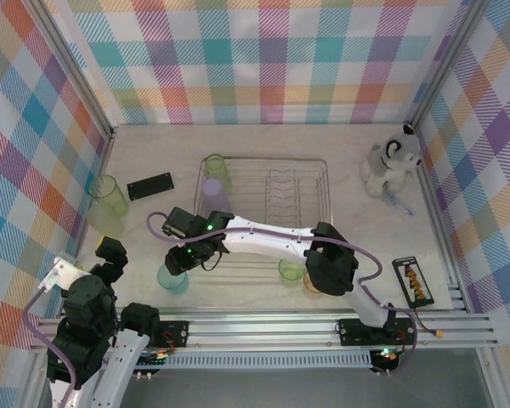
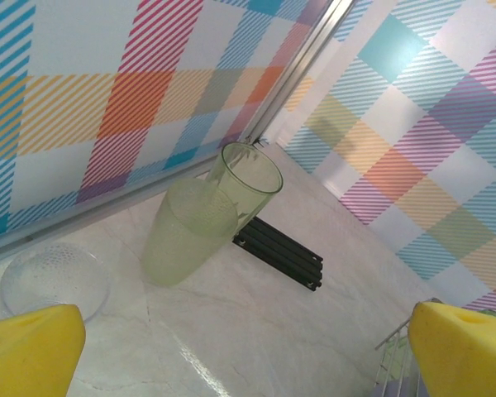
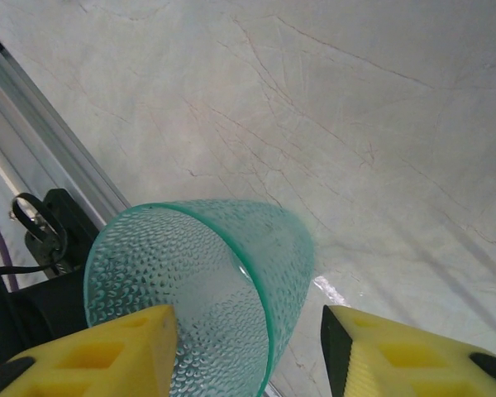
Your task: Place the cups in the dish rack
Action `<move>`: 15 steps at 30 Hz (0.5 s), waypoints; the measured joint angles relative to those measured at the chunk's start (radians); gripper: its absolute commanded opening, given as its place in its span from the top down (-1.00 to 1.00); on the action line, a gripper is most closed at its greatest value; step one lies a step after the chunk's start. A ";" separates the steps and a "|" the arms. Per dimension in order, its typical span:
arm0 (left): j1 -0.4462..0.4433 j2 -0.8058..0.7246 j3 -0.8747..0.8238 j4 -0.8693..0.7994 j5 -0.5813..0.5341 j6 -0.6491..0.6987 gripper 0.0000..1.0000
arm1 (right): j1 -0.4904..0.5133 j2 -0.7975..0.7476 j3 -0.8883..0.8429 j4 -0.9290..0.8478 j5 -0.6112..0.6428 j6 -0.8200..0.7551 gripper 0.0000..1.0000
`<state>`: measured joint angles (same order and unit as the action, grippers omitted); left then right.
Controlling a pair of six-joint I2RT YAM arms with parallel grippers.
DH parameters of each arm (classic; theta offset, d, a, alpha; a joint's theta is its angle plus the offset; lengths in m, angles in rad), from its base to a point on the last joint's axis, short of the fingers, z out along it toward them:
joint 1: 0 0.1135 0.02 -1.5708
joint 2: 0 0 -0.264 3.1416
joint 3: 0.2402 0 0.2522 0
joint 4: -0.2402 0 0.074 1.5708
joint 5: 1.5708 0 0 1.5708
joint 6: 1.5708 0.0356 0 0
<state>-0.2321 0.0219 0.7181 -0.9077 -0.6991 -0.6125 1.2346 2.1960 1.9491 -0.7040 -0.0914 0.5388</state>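
- Seven cups counted from above: two sat in the dish rack [image 1: 320, 183], five stood out on the bench [image 1: 348, 238].
- In the rack's far-left corner stood one green cup [image 1: 215, 167], with one lavender cup [image 1: 214, 195] right beside it.
- One teal cup [image 3: 215, 273] stood off the rack's near-left corner, and the right gripper [image 3: 246, 335] was around it.
- That gripper was partly narrowed, with a gap between the cup wall and one finger, so there was no clamp.
- At the rack's near edge were one small green cup [image 1: 291, 270] and one orange cup [image 1: 313, 284], side by side, the orange partly under the right arm.
- By the left wall stood one tall green cup [image 2: 248, 178] and one frosted green cup [image 2: 186, 236], touching.
- The left gripper [image 2: 248, 356] was spread wide and held nothing.
- One black strip [image 2: 281, 252] lay to the right of that pair.
- One plush dog [image 1: 393, 163] sat in the far-right corner.
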 measured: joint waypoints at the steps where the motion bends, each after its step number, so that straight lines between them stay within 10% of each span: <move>1: 0.000 0.000 0.000 -0.005 -0.003 0.001 -1.00 | 0.002 0.008 0.010 -0.011 0.003 -0.005 0.00; 15: 0.000 0.000 0.000 -0.008 -0.011 0.003 -1.00 | 0.006 0.076 0.090 -0.113 0.030 -0.061 0.23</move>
<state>-0.2321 0.0219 0.7185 -0.9157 -0.7097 -0.6090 1.2404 2.2715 2.0388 -0.8165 -0.0612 0.4778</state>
